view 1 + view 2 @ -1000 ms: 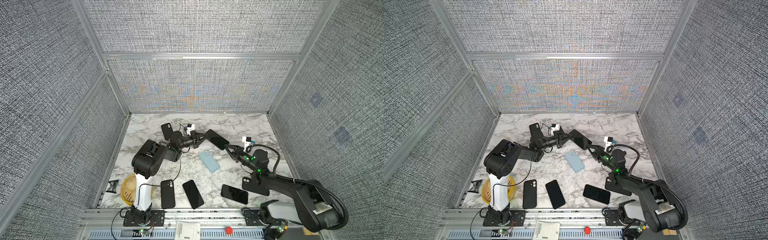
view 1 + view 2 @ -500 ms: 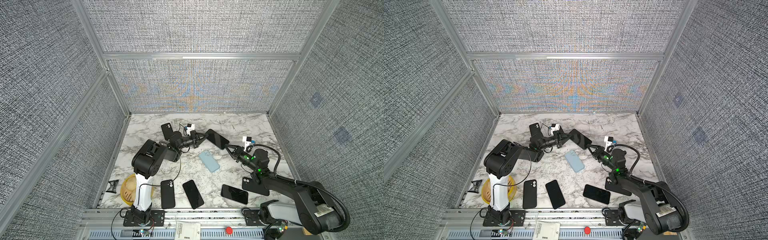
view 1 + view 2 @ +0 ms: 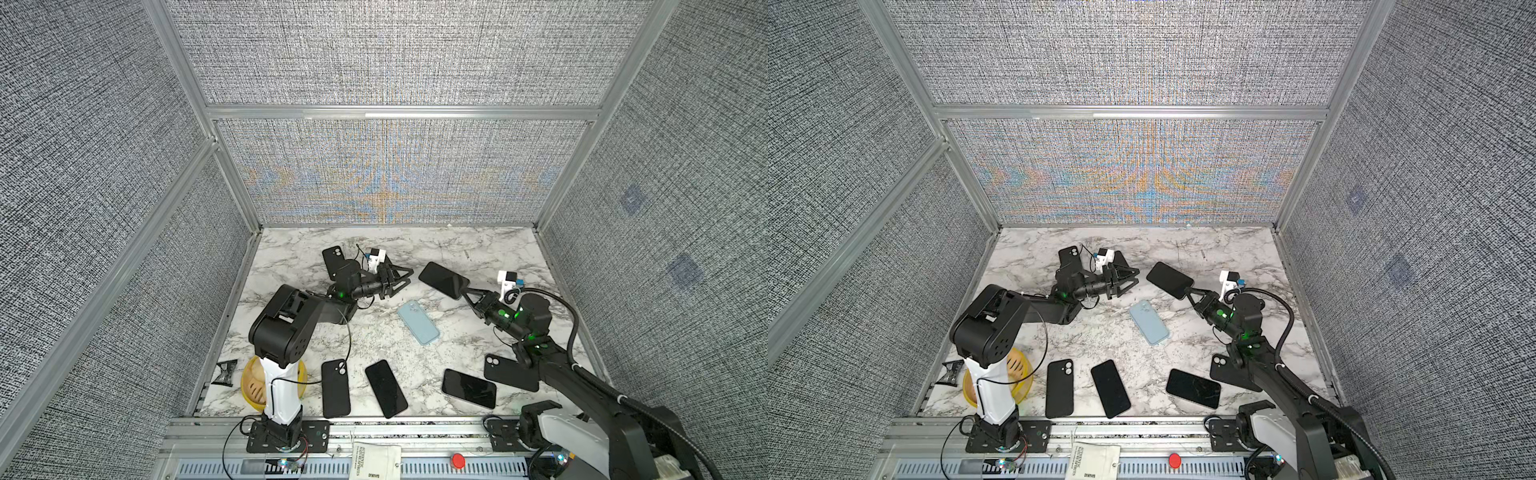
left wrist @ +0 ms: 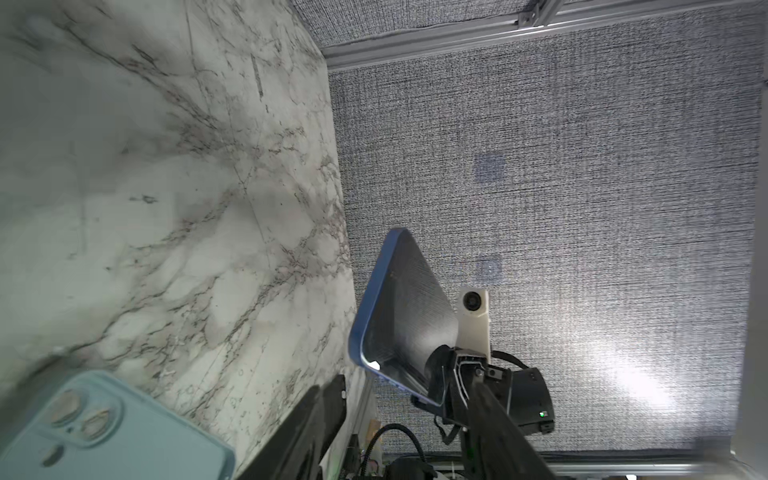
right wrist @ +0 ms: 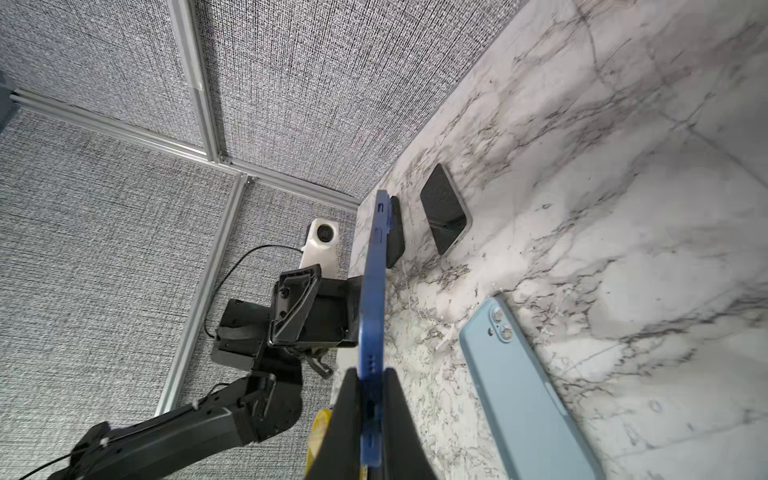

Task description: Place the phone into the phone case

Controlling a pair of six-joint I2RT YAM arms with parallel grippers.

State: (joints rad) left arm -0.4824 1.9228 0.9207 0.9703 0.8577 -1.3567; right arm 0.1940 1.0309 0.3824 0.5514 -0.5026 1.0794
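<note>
Since a second ago the left claw (image 3: 409, 276) has let go of the phone (image 3: 442, 280) and drawn back. Both top views now show its jaws spread with nothing between them, clear of the phone. The right claw (image 3: 468, 291) alone grips the phone by one short end and holds it tilted above the tabletop (image 3: 478, 249), dark screen showing. The pale blue phone case (image 3: 418, 323) lies flat, back up, between the two arms and apart from both claws.

From the left wrist I see the phone (image 4: 405, 307) ahead of the parted fingers, untouched by them, pinched at one end by the right claw. A corner of the case (image 4: 104, 432) rests on the marble.

From the right wrist, the fingers (image 5: 347, 415) are clamped on the phone (image 5: 374, 299), seen edge-on, one on each face. The case (image 5: 523, 386) lies on the tabletop beside it.
</note>
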